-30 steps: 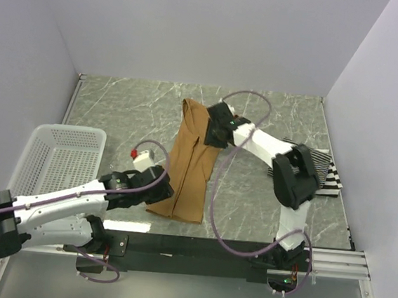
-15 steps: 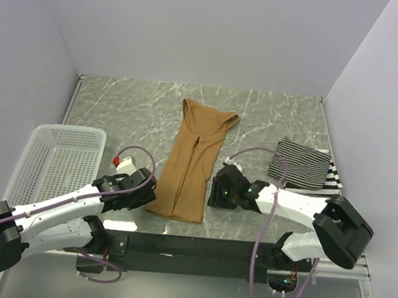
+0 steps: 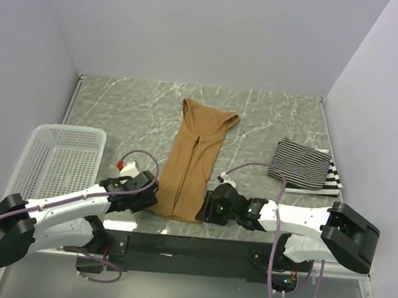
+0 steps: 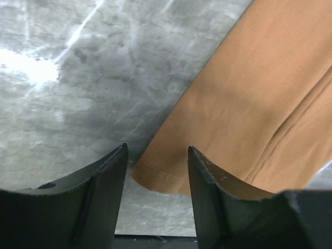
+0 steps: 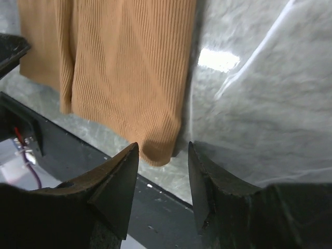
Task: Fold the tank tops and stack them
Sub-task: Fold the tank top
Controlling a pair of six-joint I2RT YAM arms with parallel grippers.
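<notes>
- The left gripper (image 4: 156,150) is low over the table, jaws well apart, straddling one near hem corner of the tan top (image 3: 194,163); nothing is pinched.
- The right gripper (image 5: 163,145) has its jaws moderately apart, framing the other hem corner.
- The tan top lies mid-table as a long narrow strip.
- The thin-striped top (image 3: 302,164) lies folded on the wide-striped top (image 3: 334,182), far right.
- A white mesh basket (image 3: 60,160) stands at the left.
- The table (image 3: 132,107) is grey marble, between pale walls (image 3: 196,29).
</notes>
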